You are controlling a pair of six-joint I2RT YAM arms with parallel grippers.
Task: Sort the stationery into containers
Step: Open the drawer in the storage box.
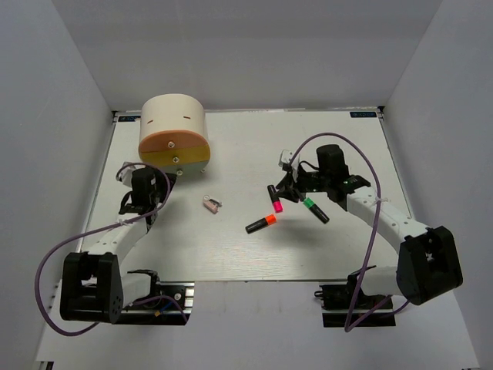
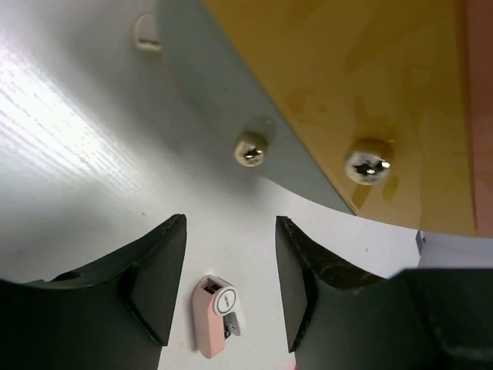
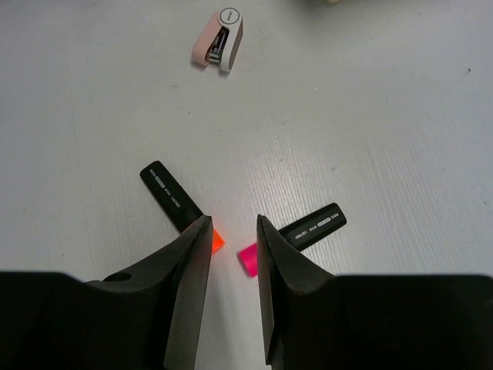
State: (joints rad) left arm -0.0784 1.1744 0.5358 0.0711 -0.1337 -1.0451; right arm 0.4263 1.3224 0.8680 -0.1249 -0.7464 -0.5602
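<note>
The cream drum-shaped organiser (image 1: 173, 131) stands at the back left, its orange and yellow front (image 2: 370, 85) and small knobs (image 2: 250, 148) facing my left gripper. My left gripper (image 1: 146, 185) (image 2: 231, 223) hangs open just in front of it. The pink-and-white clip (image 1: 211, 204) (image 2: 214, 316) (image 3: 219, 38) lies flat on the table, seen between the left fingers but untouched. The pink-capped marker (image 1: 274, 199) (image 3: 312, 227), orange-capped marker (image 1: 261, 223) (image 3: 171, 199) and green-capped marker (image 1: 315, 210) lie mid-table. My right gripper (image 1: 286, 185) (image 3: 233, 223) hovers over the pink and orange caps, narrowly open and empty.
White walls enclose the white table (image 1: 231, 254) on the left, back and right. Purple cables (image 1: 370, 185) loop from both arms. A small cream stud (image 2: 146, 31) sits on the table beside the organiser.
</note>
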